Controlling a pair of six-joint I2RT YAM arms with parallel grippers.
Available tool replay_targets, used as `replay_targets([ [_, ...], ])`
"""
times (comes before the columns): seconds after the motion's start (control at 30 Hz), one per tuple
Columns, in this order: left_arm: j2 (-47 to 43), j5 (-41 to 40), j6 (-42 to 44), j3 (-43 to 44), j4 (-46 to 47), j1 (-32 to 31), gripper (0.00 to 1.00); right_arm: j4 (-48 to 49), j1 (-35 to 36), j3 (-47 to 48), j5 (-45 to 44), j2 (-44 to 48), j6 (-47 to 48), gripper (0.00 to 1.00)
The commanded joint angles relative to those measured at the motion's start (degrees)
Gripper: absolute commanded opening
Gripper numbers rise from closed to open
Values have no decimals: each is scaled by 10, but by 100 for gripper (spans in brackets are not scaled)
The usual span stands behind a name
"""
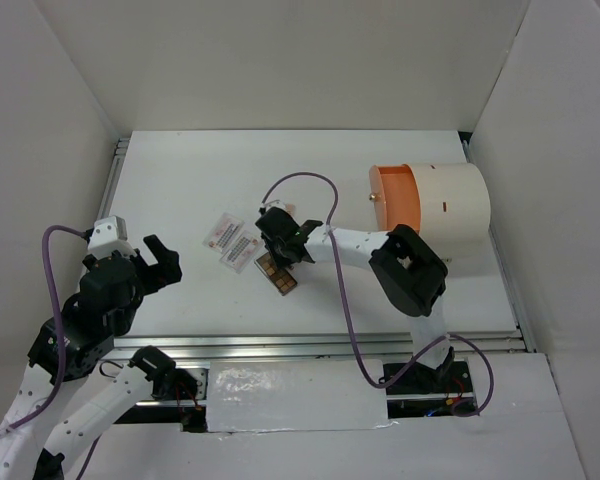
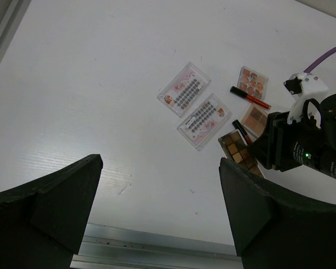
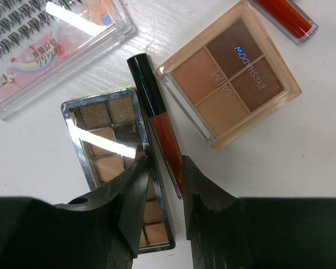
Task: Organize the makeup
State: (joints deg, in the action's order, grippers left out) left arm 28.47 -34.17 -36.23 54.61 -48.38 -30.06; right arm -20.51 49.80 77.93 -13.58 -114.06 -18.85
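Note:
My right gripper (image 3: pixel 167 168) is low over the makeup cluster, its jaws part open around the lower end of a red stick with a black cap (image 3: pixel 157 117) that lies on the table. Left of the stick is a long mirrored palette (image 3: pixel 106 134), and right of it a four-pan eyeshadow palette (image 3: pixel 229 73). A second red stick (image 3: pixel 285 17) and a pink-printed packet (image 3: pixel 50 45) lie at the top. The left wrist view shows two packets (image 2: pixel 183 92) (image 2: pixel 204 120) and a small round-pan palette (image 2: pixel 252 82). My left gripper (image 2: pixel 159 207) is open and empty, near the front left.
A large white cylinder with an orange front (image 1: pixel 450 205) lies at the back right. An aluminium rail (image 1: pixel 320 345) runs along the table's front edge. White walls enclose the table on three sides.

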Motion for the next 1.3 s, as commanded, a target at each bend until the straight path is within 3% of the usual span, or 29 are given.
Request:
replay_targets([
  [0.0,-3,2,7,1,22,2,99,-4,-6,0,-2,-31,-9,37],
  [0.8,-3,3,8,1,22,2,99,-13,-35,-35,15,-5,-7,36],
  [1.03,-1,3,8,1,22,2,99,-2,-25,-45,56,5,7,19],
  [1.27,1,3,8,1,23,2,99,-4,-16,-39,63,129,-2,17],
])
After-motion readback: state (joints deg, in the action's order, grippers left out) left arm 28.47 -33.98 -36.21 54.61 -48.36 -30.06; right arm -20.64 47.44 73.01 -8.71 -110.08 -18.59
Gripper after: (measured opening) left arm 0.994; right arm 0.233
